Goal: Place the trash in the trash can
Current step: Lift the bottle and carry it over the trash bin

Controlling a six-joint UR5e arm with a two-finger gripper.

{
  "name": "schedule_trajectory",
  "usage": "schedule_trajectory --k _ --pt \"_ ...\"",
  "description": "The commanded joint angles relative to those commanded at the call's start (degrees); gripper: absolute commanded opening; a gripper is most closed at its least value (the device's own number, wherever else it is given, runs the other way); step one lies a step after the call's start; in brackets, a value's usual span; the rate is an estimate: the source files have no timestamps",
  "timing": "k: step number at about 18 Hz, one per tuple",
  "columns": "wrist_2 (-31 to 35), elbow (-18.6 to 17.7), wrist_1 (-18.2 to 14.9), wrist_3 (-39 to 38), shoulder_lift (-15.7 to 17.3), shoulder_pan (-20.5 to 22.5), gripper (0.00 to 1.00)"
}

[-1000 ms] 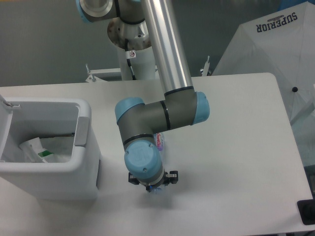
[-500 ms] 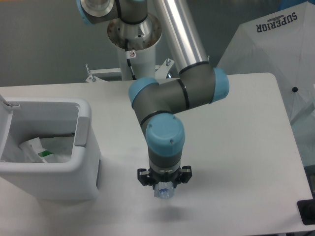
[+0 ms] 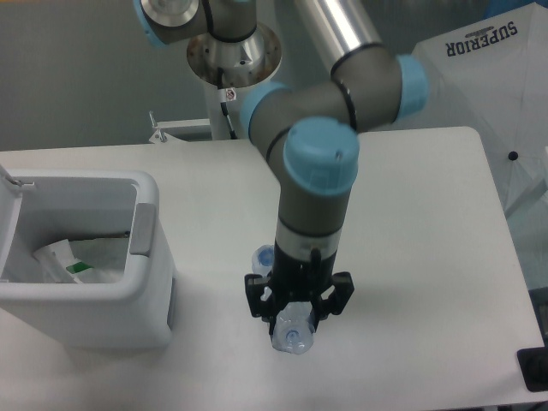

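I have the gripper (image 3: pixel 297 310) clamped on the bottle (image 3: pixel 291 331), which hangs just below the fingers near the middle of the bench's front edge, its base toward the camera. The can (image 3: pixel 147 282) stands open at the left edge, well apart, with the wrapper (image 3: pixel 62 260) lying inside on its liner.

We see the end effector (image 3: pixel 295 324) clamping the bottle (image 3: pixel 292 332) above the desk (image 3: pixel 428 257); the wrapper (image 3: pixel 64 259) lies inside the trash can (image 3: pixel 141 231).
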Motion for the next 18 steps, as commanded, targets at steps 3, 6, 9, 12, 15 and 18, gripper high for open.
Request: schedule_trajectory --k 3,6,9,12,15,18 --pt "-3.70 0.00 0.18 -0.26 2.02 0.44 0.55" --pt "-5.90 0.00 0.18 -0.61 3.34 0.53 0.55" --pt "-9.41 0.09 0.18 -0.70 5.36 0.27 0.55" --pt "-13.01 0.00 0.18 -0.79 8.00 0.27 0.55" --pt "-15.91 -0.09 0.18 -0.88 10.02 0.35 0.55" --pt "-17.77 0.26 0.18 -2.89 11.78 0.18 0.55"
